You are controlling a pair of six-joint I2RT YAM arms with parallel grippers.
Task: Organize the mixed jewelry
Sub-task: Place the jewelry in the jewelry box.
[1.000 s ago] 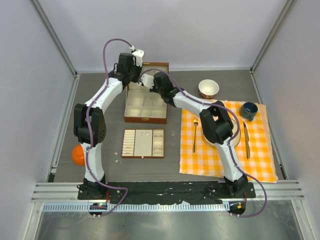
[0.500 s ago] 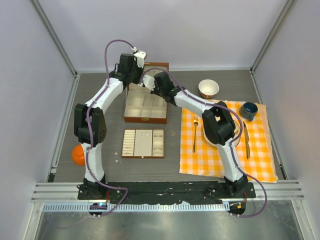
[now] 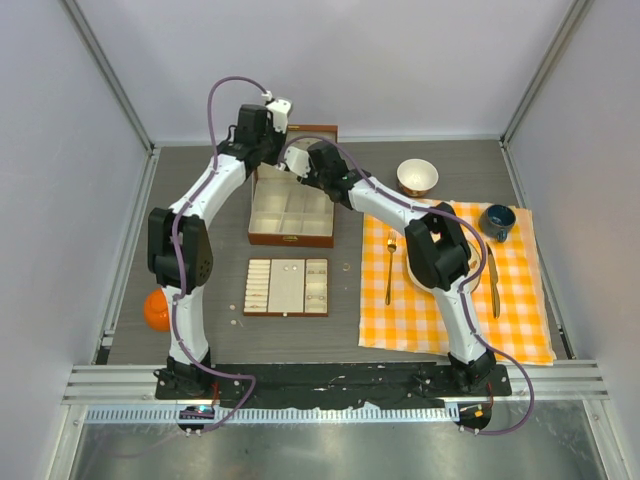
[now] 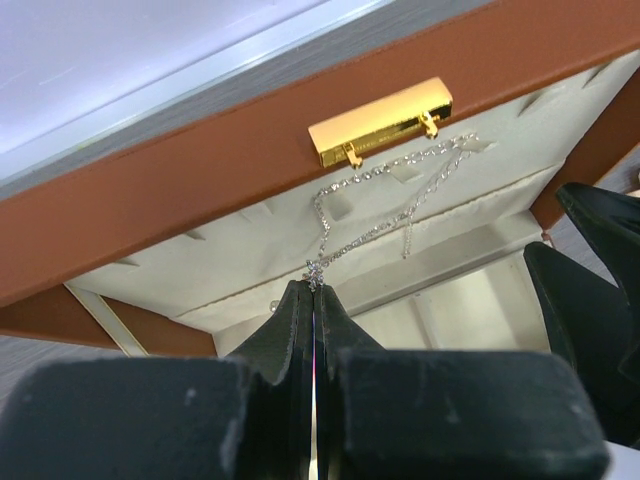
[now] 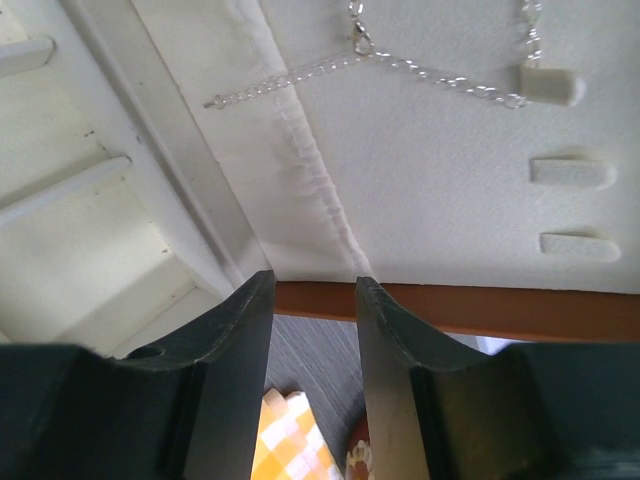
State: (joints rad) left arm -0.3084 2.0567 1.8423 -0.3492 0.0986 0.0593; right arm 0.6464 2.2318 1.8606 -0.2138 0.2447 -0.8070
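The thin silvery chain necklace (image 4: 400,160) hangs across the pegs on the cream lining of the brown wooden box's raised lid (image 4: 200,180). My left gripper (image 4: 315,290) is shut on the necklace's lower end, at a small sparkly piece. In the top view it is at the lid's left side. My right gripper (image 5: 315,290) is open and empty, its jaws in front of the lid's brown edge, with the chain (image 5: 400,65) above it on the lining. A tiny ring (image 3: 346,267) and small pale bits (image 3: 228,306) lie on the table.
The box's cream compartments (image 3: 290,212) are open below the lid. The cream-lined tray (image 3: 287,300) lies in front of it. A checked cloth (image 3: 450,320) holds a gold fork (image 3: 389,268), knife (image 3: 493,280), plate and blue cup (image 3: 496,220). A bowl (image 3: 417,177) and an orange ball (image 3: 156,310) stand nearby.
Both grippers stay at the box lid; the left wrist has shifted only slightly. The left gripper's hold on the necklace is unchanged.
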